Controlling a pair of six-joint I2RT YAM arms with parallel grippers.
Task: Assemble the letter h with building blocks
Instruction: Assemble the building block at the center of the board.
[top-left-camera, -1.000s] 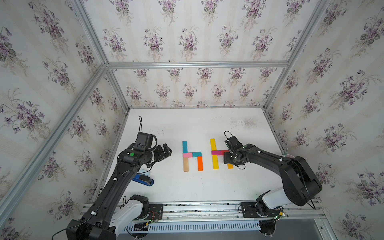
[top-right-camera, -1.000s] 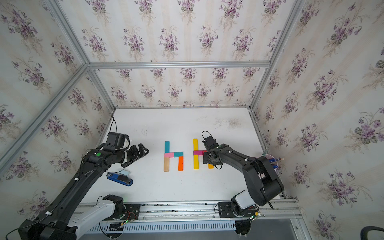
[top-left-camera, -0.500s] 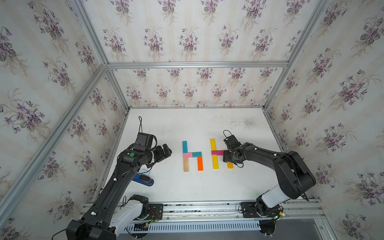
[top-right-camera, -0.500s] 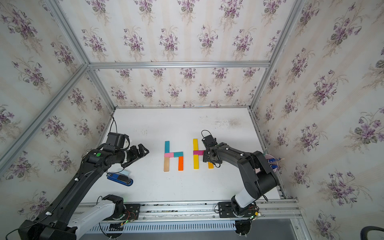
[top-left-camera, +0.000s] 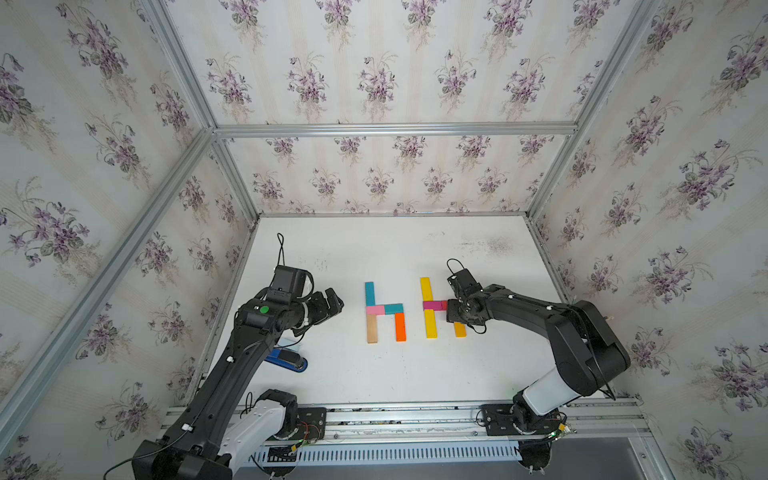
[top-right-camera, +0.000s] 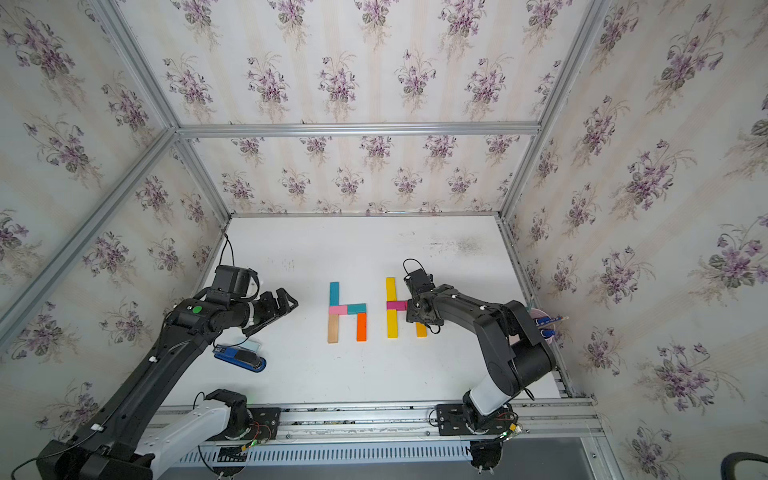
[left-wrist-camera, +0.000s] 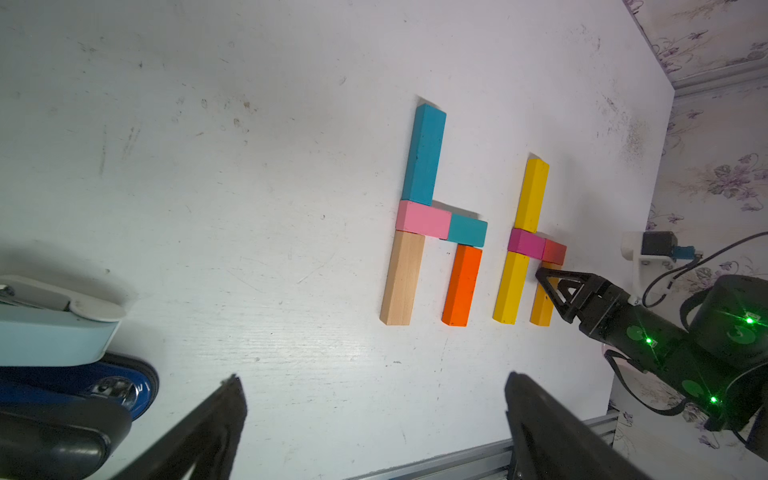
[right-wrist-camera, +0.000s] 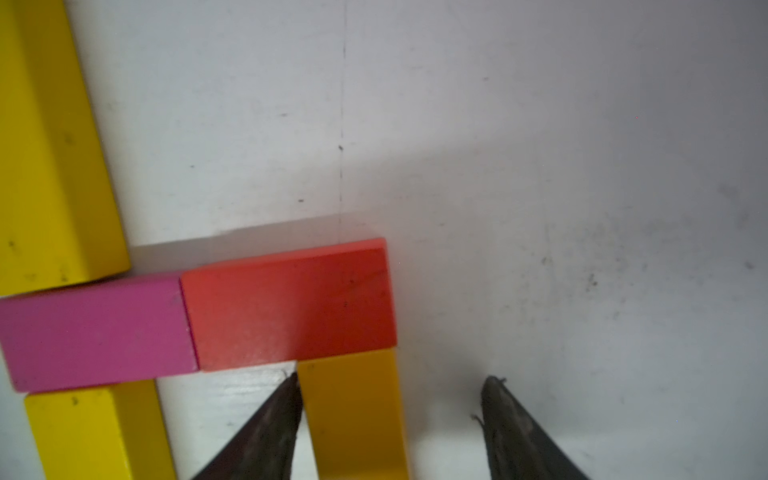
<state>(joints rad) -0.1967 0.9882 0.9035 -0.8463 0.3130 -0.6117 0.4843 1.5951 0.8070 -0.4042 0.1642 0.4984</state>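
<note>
The right gripper (right-wrist-camera: 392, 380) stood partly open and held nothing, its jaws astride the short amber-yellow painted wooden bar (right-wrist-camera: 353, 415): one finger (right-wrist-camera: 282, 407) touched the bar's side, the other stood clear. The bar's long axis ran in line with the fingers, its far end butting the short red painted wooden block (right-wrist-camera: 291, 303) beyond it. The left gripper (left-wrist-camera: 374, 376), the farther one, hung wide open and empty

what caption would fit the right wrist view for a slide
Right hand open astride the short amber wooden bar that butts the flat red wooden block of a block letter h.
</note>
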